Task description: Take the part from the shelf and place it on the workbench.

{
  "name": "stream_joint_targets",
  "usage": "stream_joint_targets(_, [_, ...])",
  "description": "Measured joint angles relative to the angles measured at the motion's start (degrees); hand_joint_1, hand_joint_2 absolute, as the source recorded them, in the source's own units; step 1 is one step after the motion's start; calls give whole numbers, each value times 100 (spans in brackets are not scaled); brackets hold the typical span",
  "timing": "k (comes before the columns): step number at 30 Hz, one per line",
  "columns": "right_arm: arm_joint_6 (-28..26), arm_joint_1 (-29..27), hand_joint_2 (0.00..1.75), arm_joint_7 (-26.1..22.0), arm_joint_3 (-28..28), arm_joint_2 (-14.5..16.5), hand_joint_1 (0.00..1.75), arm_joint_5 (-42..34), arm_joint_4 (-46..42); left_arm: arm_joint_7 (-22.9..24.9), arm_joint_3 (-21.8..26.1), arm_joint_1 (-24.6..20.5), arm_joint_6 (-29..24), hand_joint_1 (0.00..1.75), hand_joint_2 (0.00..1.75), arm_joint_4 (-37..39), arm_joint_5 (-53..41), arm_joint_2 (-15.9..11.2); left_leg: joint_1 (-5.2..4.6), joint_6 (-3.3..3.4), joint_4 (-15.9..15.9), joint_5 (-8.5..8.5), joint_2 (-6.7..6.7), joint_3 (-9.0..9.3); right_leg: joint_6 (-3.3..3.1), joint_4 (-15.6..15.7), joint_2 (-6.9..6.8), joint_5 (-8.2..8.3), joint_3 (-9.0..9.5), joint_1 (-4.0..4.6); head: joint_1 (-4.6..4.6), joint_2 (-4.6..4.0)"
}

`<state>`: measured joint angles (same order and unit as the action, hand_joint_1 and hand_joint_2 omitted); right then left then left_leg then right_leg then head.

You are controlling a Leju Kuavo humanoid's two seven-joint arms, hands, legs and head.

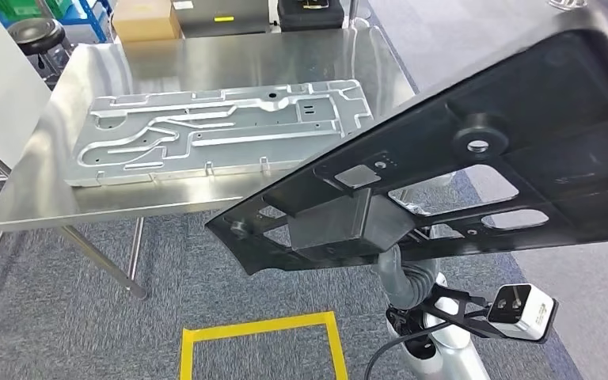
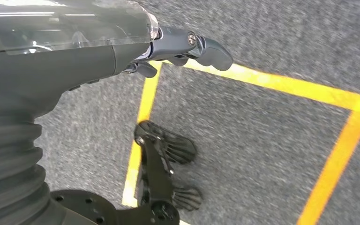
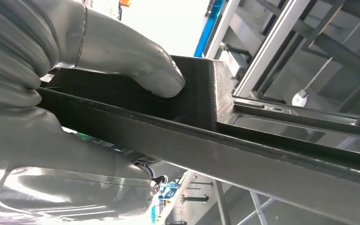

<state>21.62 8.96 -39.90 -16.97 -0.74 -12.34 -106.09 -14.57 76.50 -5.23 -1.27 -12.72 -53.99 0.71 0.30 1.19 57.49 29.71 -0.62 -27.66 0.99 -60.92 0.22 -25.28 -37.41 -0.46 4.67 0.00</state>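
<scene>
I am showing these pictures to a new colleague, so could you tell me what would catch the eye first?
A large black part fills the right of the head view, gripped from beneath by the right hand. Behind it, a machined aluminium plate lies on the steel workbench, with yellow floor tape below.

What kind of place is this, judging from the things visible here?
Probably a factory or workshop floor. A steel workbench carries a machined metal plate, yellow floor tape marks a standing spot, and the right hand grips a black part.
</scene>
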Motion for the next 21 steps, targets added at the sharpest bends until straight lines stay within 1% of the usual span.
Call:
stream_joint_targets(1, [0, 0, 175, 2, -2, 0, 175, 1, 5, 0, 0, -6, 0, 0, 175, 0, 0, 3, -2, -36, -8, 55, 1, 31, -41, 147, -5, 115, 33, 20, -3, 0])
stream_joint_targets(2, [0, 1, 175, 1, -3, 0, 175, -1, 10, -1, 0, -11, 0, 0, 175, 0, 1, 4, -7, -76, 5, 76, 4, 60, -89, 160, -6, 86, 37, 36, -5, 0])
stream_joint_targets(4, [-3, 6, 175, 0, -5, 1, 175, -3, 9, -3, 0, -13, 1, 0, 175, 0, 2, 5, -3, -151, 34, 120, 15, 131, -177, 206, -4, 49, 139, 28, -8, 0])
stream_joint_targets(5, [-4, 11, 175, 0, -5, 1, 175, -1, 9, -5, 0, -19, 3, 0, 175, 0, 5, 8, 3, -178, 132, 152, 20, 140, -216, 231, -2, 11, 216, 18, -8, 0])
stream_joint_targets(6, [-5, 18, 175, 3, -7, 2, 175, 5, 8, -5, 0, -28, 7, 0, 175, 0, 10, 12, 14, -202, 316, 222, 24, 67, -245, 249, -6, -25, 297, 9, -8, 0])
stream_joint_targets(7, [-6, 23, 175, 7, -9, 3, 175, 15, 8, -5, 1, -37, 10, 0, 175, 0, 15, 16, 28, -221, 604, 321, 28, -98, -264, 263, -10, -65, 364, 5, -8, 0])
stream_joint_targets(9, [-11, 28, 175, 13, -17, 4, 175, 39, 9, -3, 2, -32, 14, 0, 175, 0, 28, 22, 39, -258, 1300, 572, 29, -595, -283, 265, -9, -173, 476, 9, -8, 0])
stream_joint_targets(10, [-15, 24, 175, 14, -21, 4, 175, 55, 10, -2, 2, -20, 14, 0, 175, 0, 36, 27, 41, -267, 1509, 661, 29, -813, -281, 264, -4, -235, 542, 11, -8, 0])
stream_joint_targets(11, [-21, 19, 175, 14, -25, 4, 175, 72, 13, -2, 2, -8, 15, 0, 175, 0, 44, 33, 42, -270, 1555, 672, 29, -959, -276, 264, 2, -303, 621, 11, -8, 0])
stream_joint_targets(12, [-31, 15, 175, 13, -29, 4, 175, 94, 15, -3, 2, -1, 18, 0, 175, 0, 50, 40, 42, -265, 1398, 548, 30, -1016, -266, 264, 7, -378, 717, 11, -8, 0])
stream_joint_targets(13, [-50, 12, 175, 10, -34, 4, 175, 120, 17, -6, 2, 5, 20, 0, 175, 0, 56, 46, 42, -250, 1095, 284, 30, -1008, -253, 265, 8, -457, 821, 10, -8, 0])
stream_joint_targets(14, [-76, 10, 175, 7, -41, 3, 175, 142, 20, -9, 3, 15, 22, 0, 175, 0, 57, 51, 38, -228, 761, -76, 31, -985, -236, 263, 7, -536, 918, 12, -9, 0])
stream_joint_targets(15, [-108, 7, 175, 5, -49, 2, 175, 162, 26, -14, 5, 22, 26, 0, 175, 1, 59, 57, 22, -202, 482, -335, 39, -964, -211, 263, 11, -604, 988, 16, -8, 0])
stream_joint_targets(16, [-141, 7, 175, 2, -56, -1, 175, 171, 33, -21, 7, 31, 30, 0, 175, 1, 60, 63, 4, -166, 324, -528, 46, -952, -177, 268, 16, -660, 1028, 20, -7, 0])
stream_joint_targets(17, [-170, 15, 175, 3, -60, -5, 175, 169, 43, -28, 9, 38, 35, 0, 175, 2, 61, 69, -13, -136, 266, -589, 50, -953, -143, 268, 22, -698, 1053, 24, -6, 0])
stream_joint_targets(18, [-191, 45, 175, 2, -53, -9, 175, 151, 56, -37, 11, 35, 44, 0, 175, 3, 62, 74, -26, -105, 254, -536, 53, -933, -107, 268, 27, -714, 1066, 26, -5, 0])
stream_joint_targets(19, [-203, 103, 175, 6, -34, -13, 175, 128, 68, -45, 11, 31, 54, 0, 175, 4, 65, 76, -17, -71, 237, -545, 48, -889, -77, 228, 24, -719, 1066, 22, -5, 0])
stream_joint_targets(20, [-212, 184, 175, 22, -1, -16, 175, 112, 87, -54, 11, 23, 64, 0, 175, 4, 69, 77, -7, -43, 203, -523, 44, -837, -53, 114, 18, -703, 1030, 18, -6, 0])
stream_joint_targets(21, [-239, 286, 175, 62, 51, -19, 175, 117, 116, -64, 11, 13, 76, 0, 175, 4, 76, 79, 3, -9, 172, -505, 42, -773, -26, -103, 14, -704, 915, 13, -6, 0])
